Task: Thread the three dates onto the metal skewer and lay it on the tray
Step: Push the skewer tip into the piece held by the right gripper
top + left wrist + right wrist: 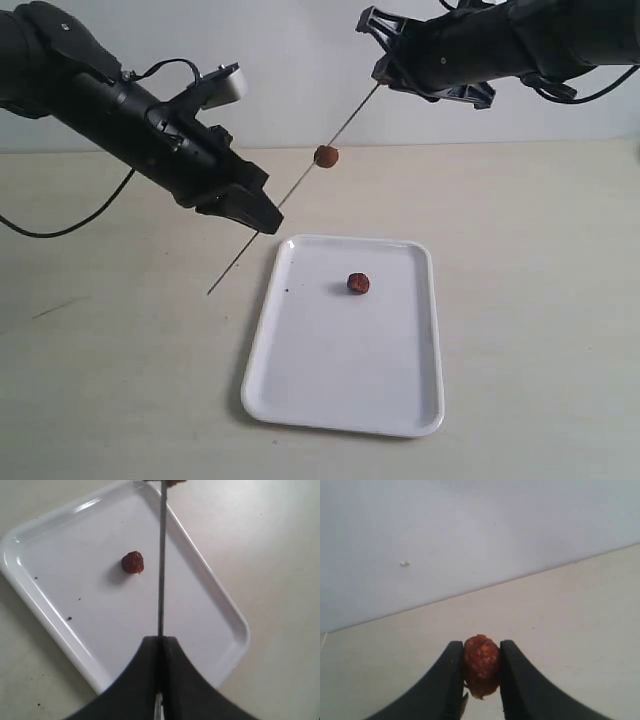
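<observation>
- On the beige table (540, 320), your white tray (300, 390) holds one loose date (358, 284) and dark specks (69, 618).
- Near its far-left corner the metal skewer (350, 121) slants upward in the air — a second date (326, 156) threaded midway.
- Your left gripper (160, 645), angled down from the left, clamps tight on the skewer's lower part.
- Your right gripper (481, 652), high at the skewer's top end, pinches the third date (481, 669).

Left wrist view: we see the threaded date (171, 482) cut by the frame edge, and the metal skewer (161, 555) vanishes btwn the left gripper (161, 641) fingers. Specks (69, 618) on the tray (115, 615): too small to ID. Exterior view: we lose the skewer's upper end & the gripped date (481, 665) behind the right gripper (384, 79).
</observation>
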Robot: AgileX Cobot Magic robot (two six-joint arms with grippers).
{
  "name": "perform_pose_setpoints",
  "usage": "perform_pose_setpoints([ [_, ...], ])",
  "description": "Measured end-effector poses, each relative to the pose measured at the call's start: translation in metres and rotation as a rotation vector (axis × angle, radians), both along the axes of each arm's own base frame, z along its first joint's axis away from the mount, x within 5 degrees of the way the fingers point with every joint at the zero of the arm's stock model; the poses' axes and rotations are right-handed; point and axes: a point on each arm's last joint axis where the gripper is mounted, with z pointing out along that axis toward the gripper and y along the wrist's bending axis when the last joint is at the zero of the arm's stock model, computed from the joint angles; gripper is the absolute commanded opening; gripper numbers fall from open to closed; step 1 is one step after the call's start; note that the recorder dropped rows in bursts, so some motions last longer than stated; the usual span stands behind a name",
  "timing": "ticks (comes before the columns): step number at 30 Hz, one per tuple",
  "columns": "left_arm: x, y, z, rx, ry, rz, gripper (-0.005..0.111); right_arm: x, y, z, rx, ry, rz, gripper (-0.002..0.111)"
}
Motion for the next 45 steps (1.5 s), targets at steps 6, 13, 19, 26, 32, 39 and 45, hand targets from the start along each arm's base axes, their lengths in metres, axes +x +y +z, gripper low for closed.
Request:
perform_pose_setpoints([
  [6, 0.007, -0.002, -0.016, 0.006, 0.008, 0.025, 0.0, 0.0, 0.0, 0.001, 0.042, 0.005, -0.019, 0.025],
  [13, 0.007, -0.002, -0.014, 0.005, 0.001, 0.028, 0.0, 0.001, 0.0, 0.001, 0.041, -0.002, -0.029, 0.025],
  [19, 0.007, -0.003, -0.014, -0.012, -0.003, 0.025, 0.0, 0.001, -0.001, 0.002, 0.042, -0.004, -0.033, 0.025],
  [26, 0.007, -0.004, -0.012, -0.035, -0.011, 0.021, 0.0, 0.001, -0.001, 0.002, 0.049, -0.005, -0.04, 0.025],
  [32, 0.008, -0.005, -0.012, -0.042, -0.011, 0.022, 0.0, 0.001, -0.001, 0.002, 0.052, -0.006, -0.043, 0.025],
  [39, 0.006, -0.009, -0.011, -0.058, -0.017, 0.001, 0.0, 0.002, -0.001, 0.002, 0.075, -0.004, -0.055, 0.025],
  [45, 0.01, -0.01, -0.01, -0.068, -0.049, 0.043, 0.0, 0.001, 0.001, 0.003, 0.092, 0.011, -0.041, 0.024],
])
